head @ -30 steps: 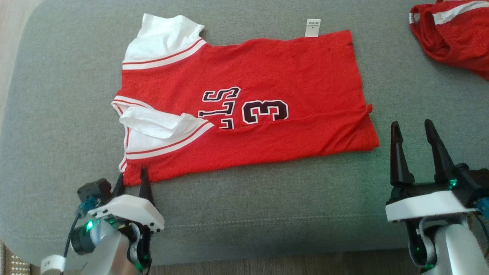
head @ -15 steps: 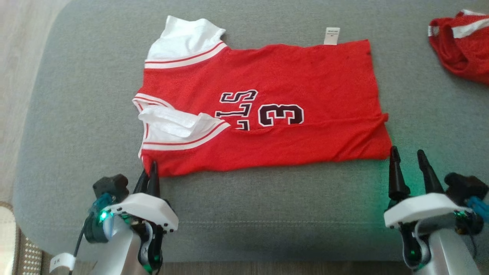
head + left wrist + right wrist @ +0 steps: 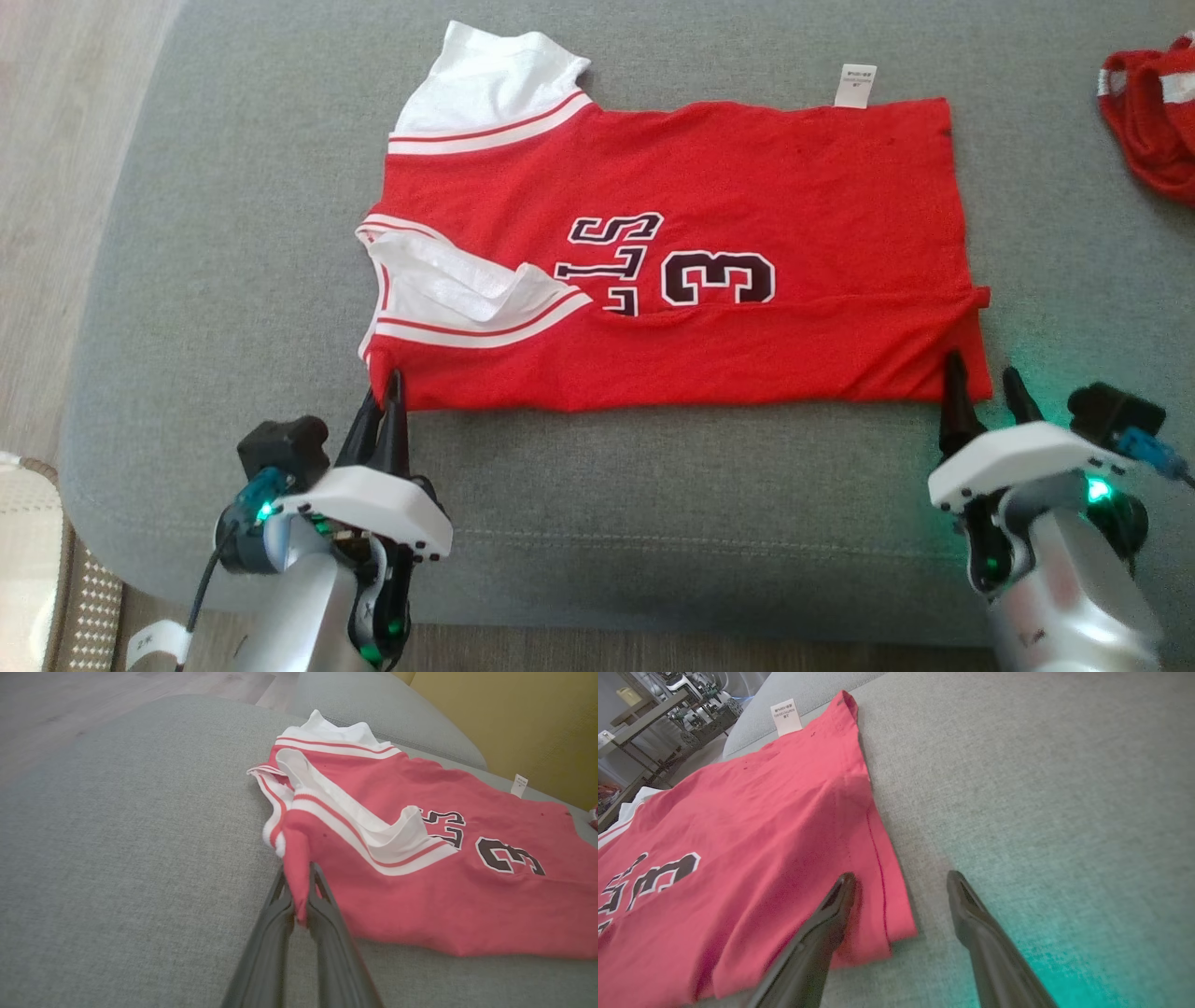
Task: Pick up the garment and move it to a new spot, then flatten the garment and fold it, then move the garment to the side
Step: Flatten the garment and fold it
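Cushion (image 3: 653, 523): we are folding on it.
Garment (image 3: 672, 177): we are keeping it flat by the front edge.
Left gripper (image 3: 385, 392): we are pinching its front-left corner to lift.
Right gripper (image 3: 980, 369): we are straddling its front-right corner, wide open, empty.

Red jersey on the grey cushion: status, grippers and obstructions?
Left gripper shut on near corner of red-and-white numbered jersey. Right gripper open, straddling opposite near corner. Second red garment far right, apart.
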